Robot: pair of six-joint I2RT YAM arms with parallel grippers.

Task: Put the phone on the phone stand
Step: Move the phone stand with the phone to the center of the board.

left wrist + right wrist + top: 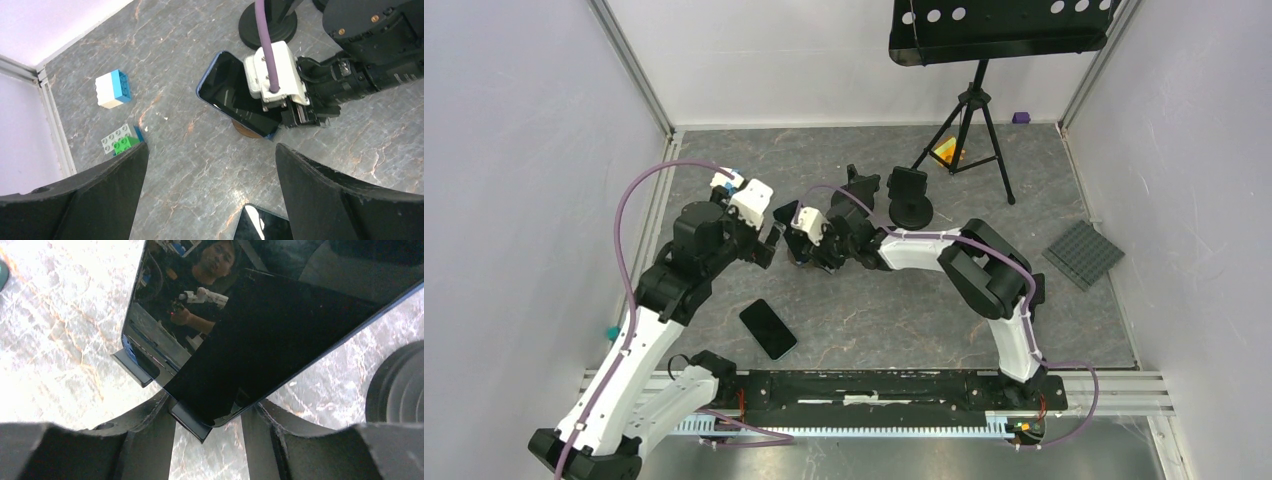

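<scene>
Farthest left, in the left wrist view, a white and blue block (114, 89) stood on the marbled table (190, 170), with a grey plate (114, 138) carrying a green brick (125, 144) nearer the camera. The left gripper (210, 160) hung above the table with its jaws spread wide and nothing between them. Below it in the top view, a second phone (768, 329) lay flat on the table, screen up, well apart from both grippers. Just right of the left gripper, the right gripper (207, 412) was at one end of the phone (232, 92), its fingers (150, 422) apart under the dark, blue-edged slab. The phone was tilted, screen facing up, over a small brown disc; whether it touched the disc was unclear. Two phone stands (911, 197), black with round bases, stood near on the right, with no phone on them. Behind them rose a tripod music stand (972, 110), and far right a grey studded baseplate (1083, 254) lay flat.
</scene>
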